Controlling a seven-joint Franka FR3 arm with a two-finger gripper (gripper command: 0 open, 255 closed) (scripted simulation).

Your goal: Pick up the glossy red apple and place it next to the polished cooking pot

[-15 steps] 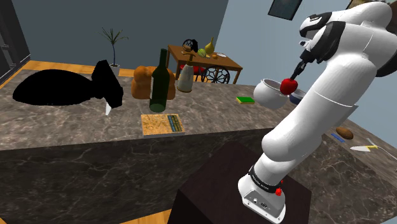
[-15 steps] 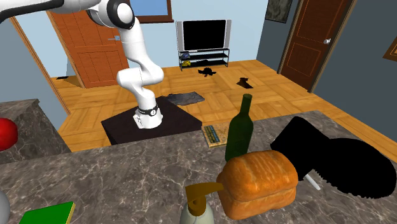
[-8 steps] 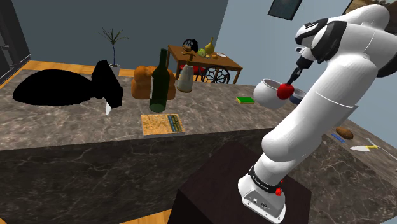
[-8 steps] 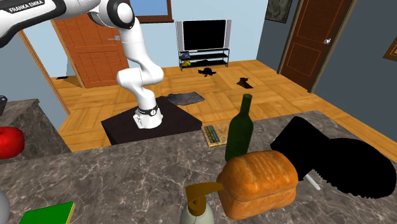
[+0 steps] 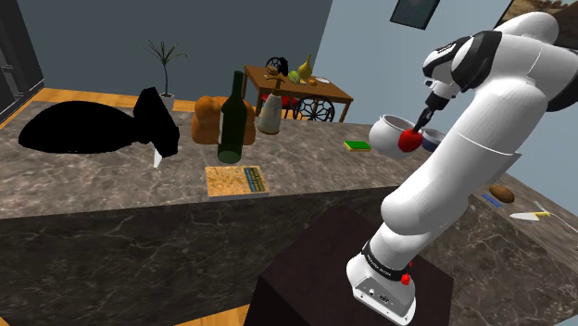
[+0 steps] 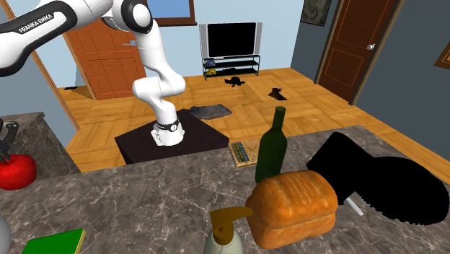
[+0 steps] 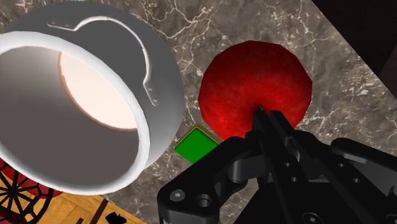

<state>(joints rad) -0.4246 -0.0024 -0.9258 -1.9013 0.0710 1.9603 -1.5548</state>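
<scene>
Right beside the white pot (image 7: pixel 167 95), there's the red apple (image 7: pixel 254 86), pinched at its top between the closed-in fingers of the black gripper (image 7: pixel 266 116). A firm clasp, that. From the shoulder view, the apple hangs just in front of the pot's wall, low over the dark marble counter (image 5: pixel 296 162); touching the stone or a shade above it, I can't quite tell. A green book (image 7: pixel 196 145) lies flat near the pot.
</scene>
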